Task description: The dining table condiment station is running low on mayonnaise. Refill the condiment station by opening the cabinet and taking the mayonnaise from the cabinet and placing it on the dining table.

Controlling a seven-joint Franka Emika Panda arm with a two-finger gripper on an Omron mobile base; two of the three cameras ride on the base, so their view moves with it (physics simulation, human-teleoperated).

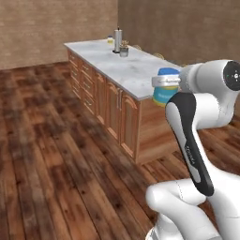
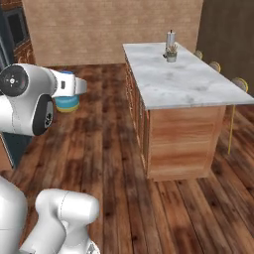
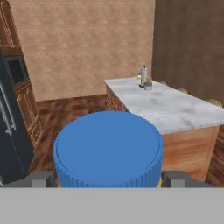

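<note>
- Mayonnaise (image 3: 108, 148) sits between the gripper (image 3: 108, 178) fingers (image 3: 175, 178) at the bottom of the hand view, blue lid up; jaws spread wide and pinching the jar's sides.
- Left base view: jar (image 1: 167, 87) at centre right, held off the floor in front of the arm's wrist.
- Table (image 1: 123, 70) beyond it, apart; condiment station (image 1: 119, 43) at its far end, upper centre.

Brick walls (image 2: 99, 30), dark wood-plank floor (image 1: 51, 154), black appliance (image 3: 11, 127) at left, yellow stools (image 2: 233, 94) behind.
</note>
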